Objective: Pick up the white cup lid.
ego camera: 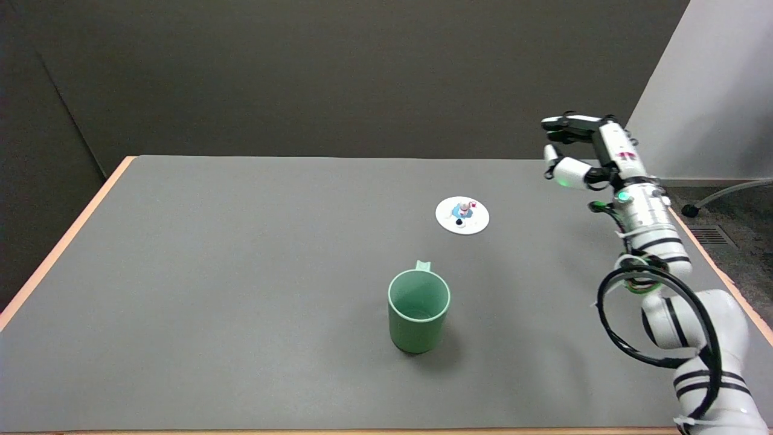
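Cup (418,311), green and upright, stands nearest on the grey table (241,290), the white cup lid (462,215) lies flat beyond it amid bare surface, and the right hand (580,151) hovers near the far right edge, fingers apart, holding nothing.

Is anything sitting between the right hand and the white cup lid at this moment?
Nothing visible does. The right hand is in the air, to the right of the white cup lid, with only bare grey table between them. The green mug stands nearer the camera than the lid, off that line.
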Controlling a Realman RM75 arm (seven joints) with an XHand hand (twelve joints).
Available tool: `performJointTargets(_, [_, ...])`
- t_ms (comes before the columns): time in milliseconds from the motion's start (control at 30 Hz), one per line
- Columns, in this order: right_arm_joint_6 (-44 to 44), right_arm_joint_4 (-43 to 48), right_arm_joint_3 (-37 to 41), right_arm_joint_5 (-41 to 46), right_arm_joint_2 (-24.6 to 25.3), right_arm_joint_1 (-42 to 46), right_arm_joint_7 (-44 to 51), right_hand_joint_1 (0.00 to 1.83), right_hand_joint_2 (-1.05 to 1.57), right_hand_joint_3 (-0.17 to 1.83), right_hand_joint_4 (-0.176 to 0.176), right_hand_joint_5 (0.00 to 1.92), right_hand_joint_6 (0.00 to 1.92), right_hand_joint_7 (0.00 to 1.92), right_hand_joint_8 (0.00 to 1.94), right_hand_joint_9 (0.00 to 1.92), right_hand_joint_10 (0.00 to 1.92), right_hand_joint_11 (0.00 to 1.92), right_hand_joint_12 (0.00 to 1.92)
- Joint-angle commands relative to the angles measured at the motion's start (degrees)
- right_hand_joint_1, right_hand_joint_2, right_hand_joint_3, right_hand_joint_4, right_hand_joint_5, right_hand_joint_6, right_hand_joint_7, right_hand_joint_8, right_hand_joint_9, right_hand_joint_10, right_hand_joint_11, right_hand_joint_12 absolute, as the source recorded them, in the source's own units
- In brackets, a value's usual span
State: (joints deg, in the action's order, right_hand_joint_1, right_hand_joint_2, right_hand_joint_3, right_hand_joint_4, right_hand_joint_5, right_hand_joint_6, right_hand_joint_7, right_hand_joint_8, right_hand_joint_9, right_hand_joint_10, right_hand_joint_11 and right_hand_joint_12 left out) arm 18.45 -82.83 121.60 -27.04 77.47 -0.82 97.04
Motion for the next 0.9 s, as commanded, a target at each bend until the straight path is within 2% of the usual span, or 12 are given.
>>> performJointTargets(33, [-1.9, 8.0, -13.7, -7.0, -4.7, -7.8, 0.7, 0.92, 0.83, 0.76, 0.069, 0.82, 0.19, 0.87, 0.19, 0.54, 0.87, 0.00, 1.08])
performJointTargets(267, [-1.4, 13.2, -16.5, -8.8, -4.7, -12.1, 0.7, 0.93, 0.82, 0.76, 0.065, 0.82, 0.19, 0.86, 0.19, 0.55, 0.82, 0.00, 1.07])
performJointTargets(300, [-1.4, 13.8, -16.7, -8.8, -4.6, -12.6, 0.7, 0.91, 0.76, 0.89, 0.080, 0.81, 0.21, 0.85, 0.21, 0.56, 0.81, 0.00, 1.12])
performJointTargets(333, [-1.4, 14.2, -16.7, -8.8, -4.6, -13.0, 0.7, 0.93, 0.81, 0.78, 0.068, 0.81, 0.19, 0.86, 0.19, 0.56, 0.81, 0.00, 1.06])
performJointTargets(367, [-1.4, 14.7, -16.9, -8.8, -4.5, -13.3, 0.7, 0.93, 0.82, 0.76, 0.066, 0.81, 0.19, 0.86, 0.19, 0.56, 0.80, 0.00, 1.05])
performJointTargets(633, [-1.8, 18.7, -17.8, -10.2, -5.0, -15.8, 0.7, 0.92, 0.82, 0.76, 0.064, 0.81, 0.19, 0.85, 0.19, 0.57, 0.76, 0.00, 1.01])
performJointTargets(667, [-1.9, 19.2, -17.8, -10.2, -5.1, -15.9, 0.7, 0.91, 0.82, 0.76, 0.063, 0.81, 0.19, 0.85, 0.19, 0.60, 0.71, 0.00, 0.97])
performJointTargets(700, [-1.9, 19.6, -17.8, -10.2, -5.2, -16.1, 0.7, 0.91, 0.81, 0.76, 0.065, 0.81, 0.19, 0.84, 0.20, 0.68, 0.58, 0.00, 0.90])
performJointTargets(767, [-2.1, 20.6, -17.8, -10.8, -5.5, -16.2, 0.7, 0.89, 0.77, 0.84, 0.070, 0.81, 0.19, 0.82, 0.18, 0.76, 0.39, 0.00, 1.06])
performJointTargets(800, [-2.2, 20.9, -17.8, -11.1, -5.6, -16.2, 0.7, 0.86, 0.74, 0.93, 0.066, 0.80, 0.22, 0.81, 0.19, 0.75, 0.40, 0.00, 1.15])
performJointTargets(900, [-2.2, 21.8, -17.5, -11.5, -5.7, -16.2, 0.7, 0.85, 0.73, 0.94, 0.067, 0.80, 0.22, 0.80, 0.18, 0.76, 0.33, 0.00, 1.17])
